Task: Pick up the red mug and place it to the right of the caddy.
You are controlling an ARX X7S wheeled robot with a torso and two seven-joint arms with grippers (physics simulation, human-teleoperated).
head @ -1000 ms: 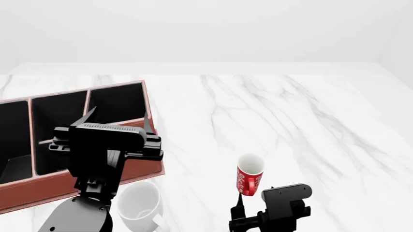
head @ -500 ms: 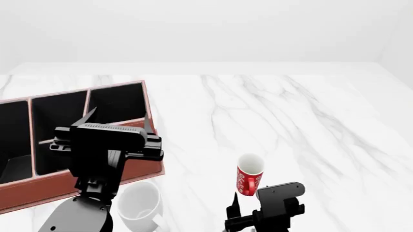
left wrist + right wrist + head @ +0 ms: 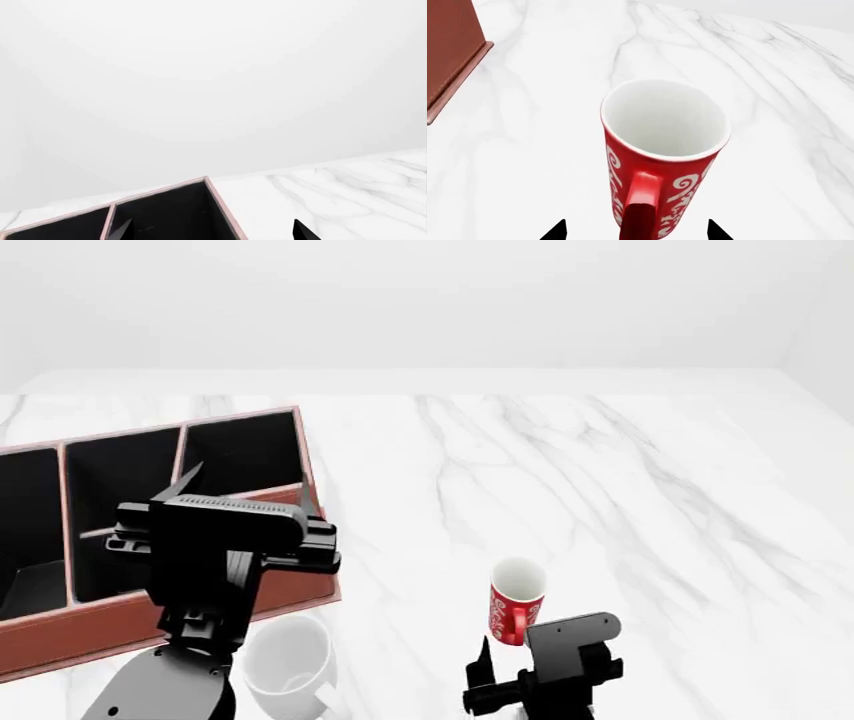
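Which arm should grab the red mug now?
Right. The right gripper is open with the red mug between its fingertips, handle toward it. The left gripper hangs over the caddy, away from it.

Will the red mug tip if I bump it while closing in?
Probably. The red mug is tall and slim, so a high nudge could topple it. Its glossy wall looks slippery, and the handle faces the right gripper.

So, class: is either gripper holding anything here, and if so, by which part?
Nothing is held. The right gripper is open, its fingertips either side of the red mug handle; the left gripper is empty.
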